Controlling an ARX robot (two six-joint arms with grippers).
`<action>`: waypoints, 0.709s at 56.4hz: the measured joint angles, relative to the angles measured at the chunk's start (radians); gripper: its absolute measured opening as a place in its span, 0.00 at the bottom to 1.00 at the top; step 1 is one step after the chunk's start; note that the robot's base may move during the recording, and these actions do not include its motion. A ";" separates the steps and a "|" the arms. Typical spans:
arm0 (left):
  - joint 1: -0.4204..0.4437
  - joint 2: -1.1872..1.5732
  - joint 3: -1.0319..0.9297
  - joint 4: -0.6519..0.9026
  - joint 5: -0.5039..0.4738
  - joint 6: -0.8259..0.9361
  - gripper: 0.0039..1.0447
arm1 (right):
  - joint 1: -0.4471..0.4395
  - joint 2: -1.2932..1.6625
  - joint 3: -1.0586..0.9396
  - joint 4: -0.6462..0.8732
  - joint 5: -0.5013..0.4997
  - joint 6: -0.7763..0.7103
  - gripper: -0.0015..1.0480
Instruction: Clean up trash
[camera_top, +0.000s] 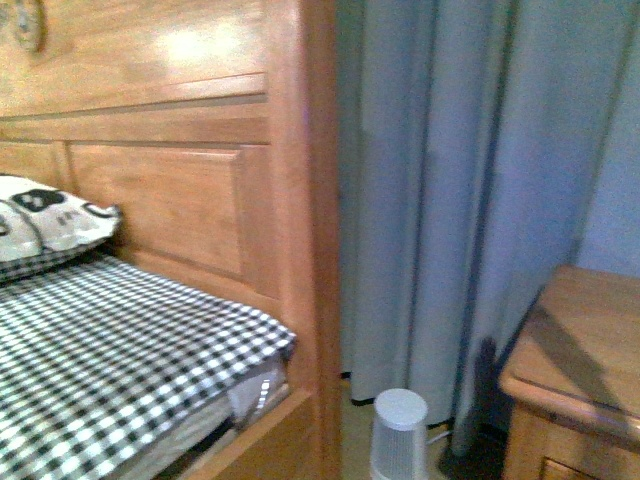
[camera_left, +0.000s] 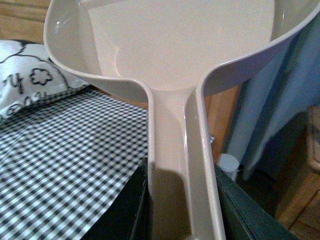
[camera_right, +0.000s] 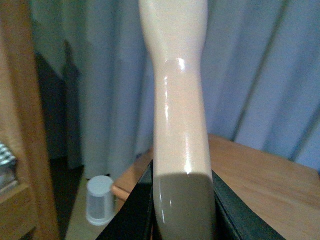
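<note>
The left gripper (camera_left: 182, 210) is clamped on the long stem of a beige scoop-shaped plastic dustpan (camera_left: 180, 45). Its dark fingers (camera_left: 125, 210) press against both sides of the stem. The scoop is held out over a bed covered with a black-and-white checked sheet (camera_top: 110, 340), and the part of the scoop that shows is bare.

The right gripper (camera_right: 182, 210) is closed on a glossy pale beige plastic shaft (camera_right: 177, 100). A black finger (camera_right: 132, 215) sits against each side of it, and its far end runs out of the picture.

I cannot tell where the trash is, because none of the three views shows it.

In the front view the bed fills the left, with neither arm in sight. A white pillow with black print (camera_top: 45, 215) lies at its far left against a tall panelled wooden headboard (camera_top: 170, 150). To the right of the headboard hangs a pleated grey-blue curtain (camera_top: 470, 180). A wooden bedside cabinet (camera_top: 580, 350) stands at the near right. On the floor between the bed frame and the cabinet, just in front of the curtain, stands a small white cylindrical container (camera_top: 400, 430).
</note>
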 joint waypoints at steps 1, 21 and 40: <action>0.000 0.000 0.000 0.000 0.000 0.000 0.27 | 0.000 0.000 0.000 0.000 -0.003 0.000 0.19; 0.000 0.000 0.000 0.000 0.000 0.000 0.27 | 0.000 0.000 0.000 0.000 -0.001 0.000 0.19; 0.000 -0.002 0.000 0.000 0.000 0.000 0.27 | 0.000 0.000 0.000 0.000 -0.002 0.000 0.19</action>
